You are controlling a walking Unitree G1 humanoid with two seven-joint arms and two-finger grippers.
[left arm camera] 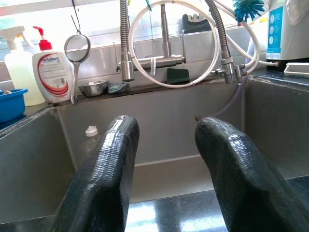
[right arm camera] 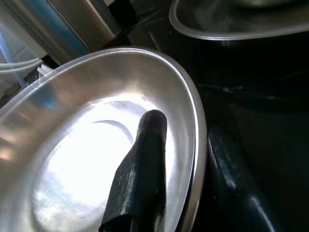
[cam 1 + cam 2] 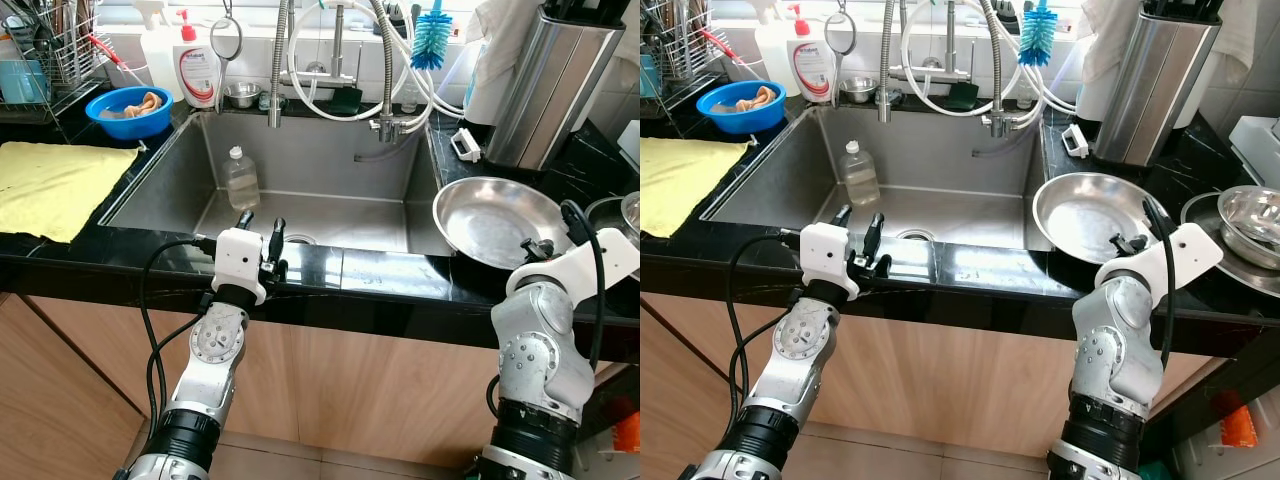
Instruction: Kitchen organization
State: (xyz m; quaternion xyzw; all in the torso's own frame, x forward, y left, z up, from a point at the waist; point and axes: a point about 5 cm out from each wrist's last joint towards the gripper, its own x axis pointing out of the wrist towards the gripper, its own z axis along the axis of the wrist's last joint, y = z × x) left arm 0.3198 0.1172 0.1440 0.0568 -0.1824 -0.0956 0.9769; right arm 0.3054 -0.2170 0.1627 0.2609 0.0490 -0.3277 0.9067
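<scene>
Black stone table fronts the sink, where the left gripper hovers with jaws spread over the front edge, while the right gripper has its jaws straddling the steel bowl's rim, a plastic bottle standing in the basin.

Left arm raised from below, silver elbow joint bent, black cable looped beside forearm. Left gripper held level at counter's front edge, pointed forward over it; fingers parted, nothing between them.

Right arm raised likewise, large silver joint seen below white wrist housing, black cable arched over wrist. Right gripper angled forward and down; one finger placed inside a shallow metal rim, other finger outside it, rim straddled. Contact with rim cannot be judged.
</scene>
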